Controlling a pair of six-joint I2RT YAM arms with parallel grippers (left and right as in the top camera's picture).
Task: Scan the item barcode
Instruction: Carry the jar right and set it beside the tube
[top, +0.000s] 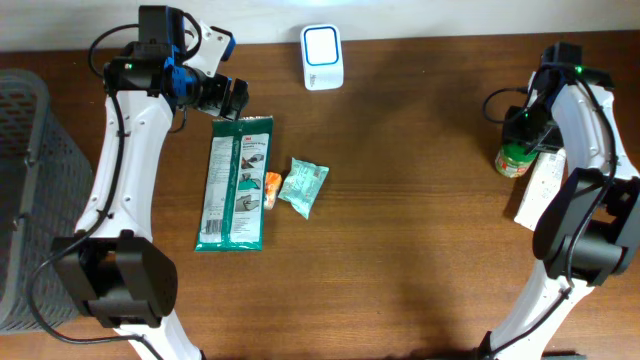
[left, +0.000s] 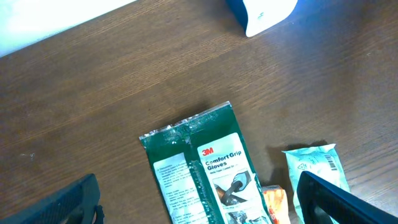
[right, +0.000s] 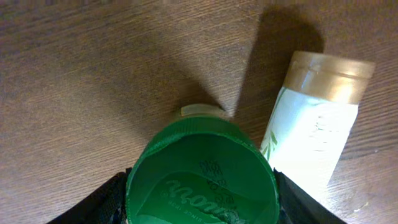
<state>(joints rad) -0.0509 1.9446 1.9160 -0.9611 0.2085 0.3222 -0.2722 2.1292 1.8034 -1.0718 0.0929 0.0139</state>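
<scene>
Wooden table (top: 400, 230): right gripper (right: 202, 199) straddles the green-lidded can (right: 202, 165), well right of the scanner (top: 322, 55).
Clamp unclear; square the fingers (right: 112, 200) first, then turn its barcode toward the scanner. Left gripper (left: 202, 200), left of the scanner, gapes empty.

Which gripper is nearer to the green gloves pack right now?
Left. The left gripper hangs open at the far end of the gloves pack; the right gripper is across the table, straddling the green-lidded jar.
</scene>
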